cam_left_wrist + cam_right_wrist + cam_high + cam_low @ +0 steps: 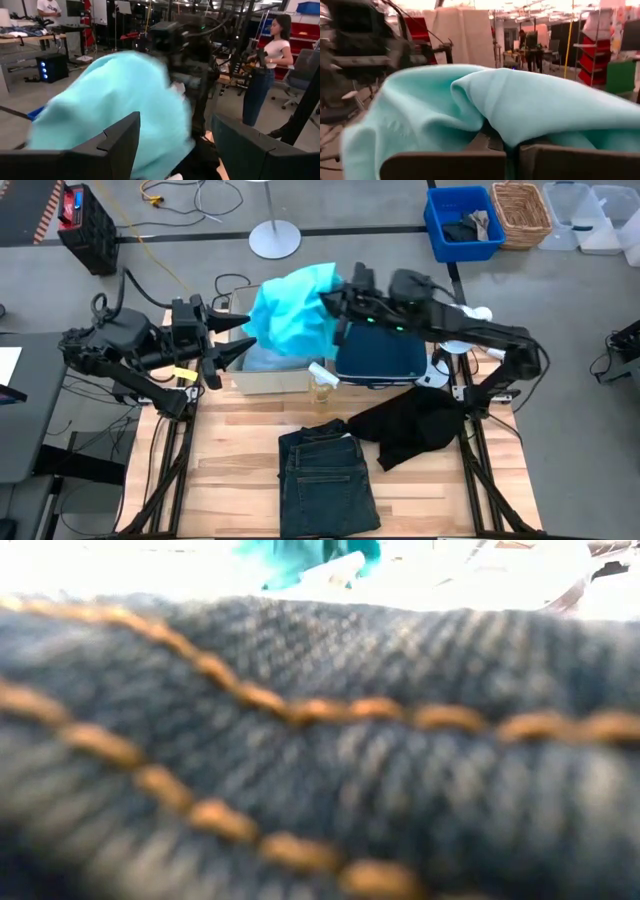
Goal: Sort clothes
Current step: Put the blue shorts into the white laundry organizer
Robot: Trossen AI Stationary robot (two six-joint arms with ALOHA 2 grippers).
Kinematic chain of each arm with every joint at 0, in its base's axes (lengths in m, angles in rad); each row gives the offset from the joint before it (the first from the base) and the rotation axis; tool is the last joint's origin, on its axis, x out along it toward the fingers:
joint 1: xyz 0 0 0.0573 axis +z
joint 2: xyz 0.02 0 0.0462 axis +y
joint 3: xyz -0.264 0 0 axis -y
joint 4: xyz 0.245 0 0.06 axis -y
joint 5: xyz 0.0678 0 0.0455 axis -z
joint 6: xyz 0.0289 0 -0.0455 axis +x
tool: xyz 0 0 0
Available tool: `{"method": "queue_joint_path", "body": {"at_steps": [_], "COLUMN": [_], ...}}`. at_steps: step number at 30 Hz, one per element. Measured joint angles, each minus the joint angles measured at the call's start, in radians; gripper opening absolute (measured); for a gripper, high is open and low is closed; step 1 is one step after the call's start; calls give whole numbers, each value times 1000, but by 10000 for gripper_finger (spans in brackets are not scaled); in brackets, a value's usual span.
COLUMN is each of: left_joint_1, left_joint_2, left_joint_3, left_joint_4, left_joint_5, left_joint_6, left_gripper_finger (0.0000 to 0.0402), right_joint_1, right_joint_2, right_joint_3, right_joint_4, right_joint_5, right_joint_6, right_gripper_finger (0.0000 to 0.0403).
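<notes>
My right gripper (338, 304) is shut on the bright turquoise top (292, 315), held up over the beige box (268, 380); the top also shows in the right wrist view (470, 105) and the left wrist view (115, 105). My left gripper (236, 336) is open and empty, just left of the top, its fingers pointing at it. A pale blue cloth piece (262, 360) lies in the beige box. The dark indigo jeans (326, 482) lie flat on the table's near middle and fill the low view (320, 740). The black garment (412, 428) lies on the table to their right. My right gripper pinches a bunched fold of the turquoise top (512, 141) between its two fingers. The fingers come level from the table's right side. The top is lifted and drapes down and away to the left from the fingers, slack, over the beige box.
A navy box (380, 360) stands right of the beige box, under my right arm. Beyond the table stand a blue bin (462, 222), a wicker basket (522, 212) and a lamp base (274, 240). A person (265, 65) stands in the room behind.
</notes>
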Motion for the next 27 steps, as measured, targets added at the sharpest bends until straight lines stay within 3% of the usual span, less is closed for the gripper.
{"method": "queue_joint_path", "body": {"at_steps": [12, 22, 27], "left_joint_1": [0, 1, 14], "left_joint_2": [0, 0, 0], "left_joint_3": [-1, -2, -2], "left_joint_4": [-71, -74, -73], "left_joint_5": [-3, -58, -65], "left_joint_6": [-47, -47, -37], "left_gripper_finger": [238, 238, 238], "right_joint_1": [-105, -106, -106], "right_joint_2": [165, 182, 182], "right_joint_3": [-1, 0, 0], "right_joint_4": [33, 22, 20], "right_joint_5": [-44, -55, -54], "right_joint_6": [104, 101, 50], "right_gripper_finger": [4, 16, 55]}}
